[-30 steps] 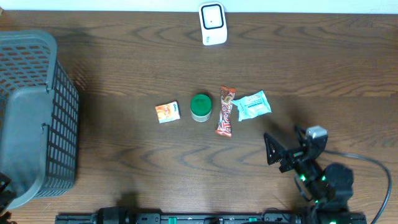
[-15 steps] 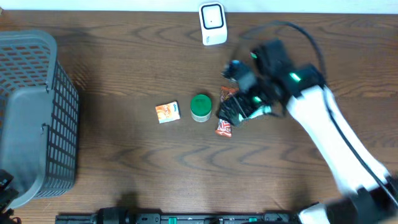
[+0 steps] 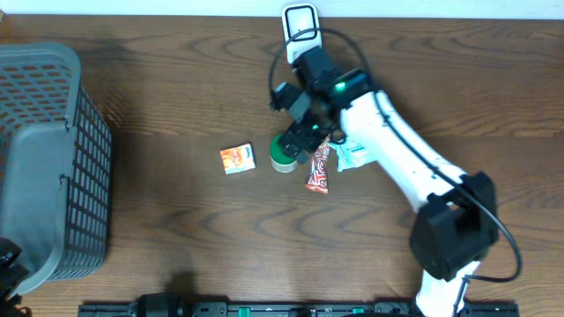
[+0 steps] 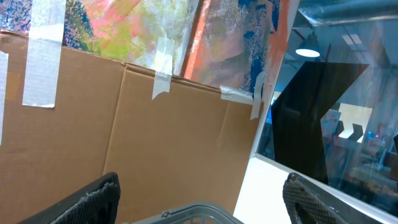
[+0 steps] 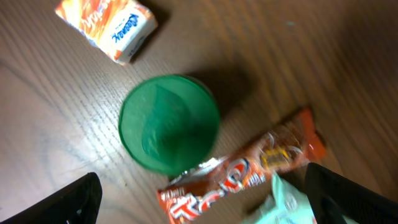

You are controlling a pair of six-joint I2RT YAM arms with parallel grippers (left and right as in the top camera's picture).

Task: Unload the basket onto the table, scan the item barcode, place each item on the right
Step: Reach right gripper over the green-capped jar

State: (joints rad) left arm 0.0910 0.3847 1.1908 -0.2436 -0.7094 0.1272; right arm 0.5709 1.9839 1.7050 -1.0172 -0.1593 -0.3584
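Observation:
Four items lie in a row mid-table: a small orange box (image 3: 237,158), a green-lidded tub (image 3: 283,155), a red snack bar (image 3: 318,171) and a mint packet (image 3: 356,155) partly under the arm. The white barcode scanner (image 3: 300,21) stands at the far edge. My right gripper (image 3: 296,116) hovers open just above the tub. In the right wrist view the green lid (image 5: 169,122) sits ahead of the open gripper (image 5: 208,200), with the snack bar (image 5: 244,175), mint packet (image 5: 287,206) and orange box (image 5: 109,25) around it. My left gripper (image 4: 202,200) is open and empty.
A grey plastic basket (image 3: 53,158) fills the left side of the table; its rim (image 4: 199,214) shows between the left fingers. Behind it stands a cardboard wall (image 4: 124,137). The right arm (image 3: 405,167) stretches across the right half of the table.
The right arm has swung from the front right corner out over the items, then moved left from the snack bar to above the green tub. Its jaws stayed open.

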